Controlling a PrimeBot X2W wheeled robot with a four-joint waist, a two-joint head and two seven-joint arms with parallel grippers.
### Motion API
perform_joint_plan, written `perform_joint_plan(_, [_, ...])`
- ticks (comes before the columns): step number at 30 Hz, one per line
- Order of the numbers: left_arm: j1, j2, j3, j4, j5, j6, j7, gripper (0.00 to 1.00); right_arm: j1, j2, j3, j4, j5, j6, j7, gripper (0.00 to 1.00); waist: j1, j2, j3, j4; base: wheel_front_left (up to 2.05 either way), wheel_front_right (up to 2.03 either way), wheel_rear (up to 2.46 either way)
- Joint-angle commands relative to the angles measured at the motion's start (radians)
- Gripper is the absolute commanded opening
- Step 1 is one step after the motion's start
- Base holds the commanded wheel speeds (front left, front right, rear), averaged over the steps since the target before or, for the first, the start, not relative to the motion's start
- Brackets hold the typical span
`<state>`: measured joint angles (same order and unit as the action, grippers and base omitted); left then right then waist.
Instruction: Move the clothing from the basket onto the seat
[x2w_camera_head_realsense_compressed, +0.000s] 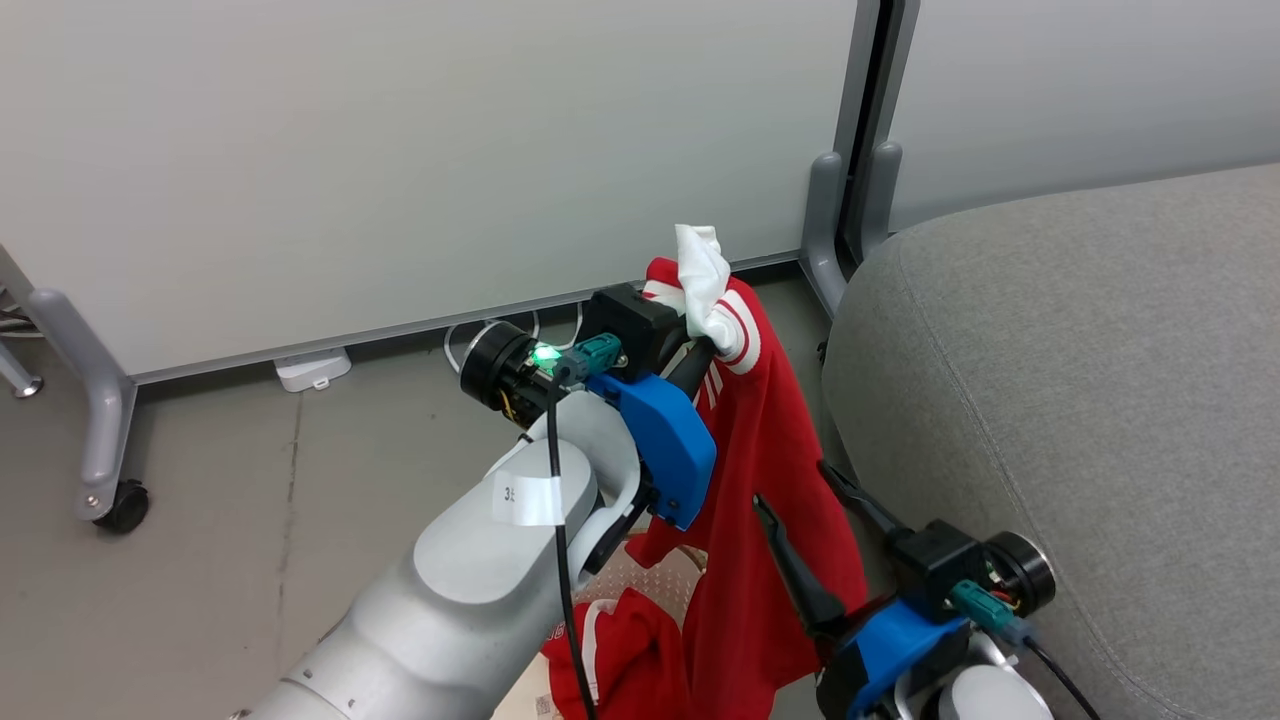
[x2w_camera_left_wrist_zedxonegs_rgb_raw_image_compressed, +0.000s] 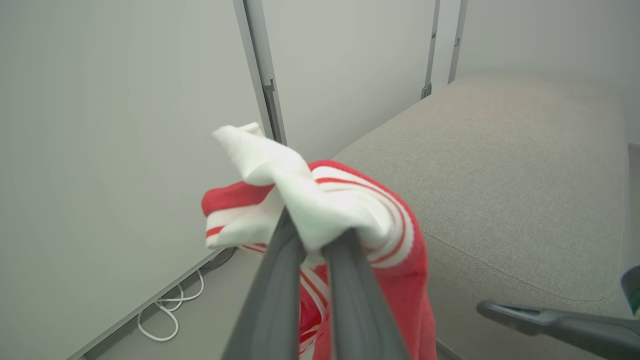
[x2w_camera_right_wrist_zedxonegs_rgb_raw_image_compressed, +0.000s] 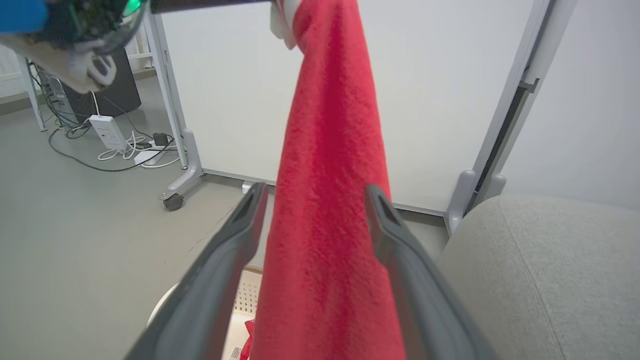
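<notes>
Head view: red clothing (x2w_camera_head_realsense_compressed: 760, 450) hangs beside the seat (x2w_camera_head_realsense_compressed: 1080, 400).
Left claw (x2w_camera_head_realsense_compressed: 705, 345) is pinched tight on the white stripy edge; the rest hangs down over the basket (x2w_camera_head_realsense_compressed: 650, 578) (more red cloth lies in it), close to the grey seat. Left wrist view: same tight pinch on the white edge. Right wrist view: right claw (x2w_camera_right_wrist_zedxonegs_rgb_raw_image_compressed: 314, 200) is wide open, red cloth hanging between its fingers, not squeezed.
</notes>
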<state>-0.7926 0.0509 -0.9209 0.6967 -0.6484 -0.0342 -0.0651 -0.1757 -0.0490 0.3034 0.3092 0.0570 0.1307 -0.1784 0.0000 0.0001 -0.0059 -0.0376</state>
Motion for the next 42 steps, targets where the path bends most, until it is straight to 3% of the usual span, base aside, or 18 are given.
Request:
perform_joint_plan(1, [-0.017, 0.000, -0.008, -0.007, -0.010, 0.006, -0.008, 0.00, -0.040, -0.002, 0.014, 0.026, 0.001, 0.000, -0.002, 1.00, 0.0000, -0.0001, 0.005, 0.004, 0.00, 0.00, 0.00])
perform_joint_plan(22, [-0.050, 0.000, -0.069, -0.016, -0.058, 0.020, -0.017, 0.00, -0.336, -0.002, 0.111, 0.403, 0.069, 0.000, -0.050, 1.00, 0.0000, -0.0001, 0.045, 0.029, 0.00, 0.00, 0.00])
perform_joint_plan(37, [-0.059, 0.000, -0.120, -0.044, -0.117, 0.031, -0.016, 0.00, -0.455, -0.002, 0.165, 0.580, 0.162, 0.000, -0.082, 1.00, 0.0000, -0.0001, 0.029, 0.051, 0.00, 0.00, 0.00])
perform_joint_plan(38, [-0.059, 0.000, -0.123, -0.043, -0.120, 0.032, -0.018, 0.00, -0.457, -0.002, 0.175, 0.582, 0.177, 0.000, -0.082, 0.70, 0.0000, -0.0001, 0.027, 0.052, 0.00, 0.00, 0.00])
perform_joint_plan(40, [-0.059, 0.000, -0.129, -0.039, -0.126, 0.033, -0.020, 0.00, -0.460, -0.002, 0.193, 0.587, 0.202, 0.000, -0.084, 0.00, 0.0000, -0.0001, 0.024, 0.054, 0.00, 0.00, 0.00])
perform_joint_plan(42, [-0.061, 0.000, -0.134, -0.034, -0.129, 0.034, -0.022, 0.00, -0.460, -0.002, 0.209, 0.590, 0.221, 0.000, -0.086, 0.00, 0.0000, -0.0001, 0.022, 0.053, 0.00, 0.00, 0.00])
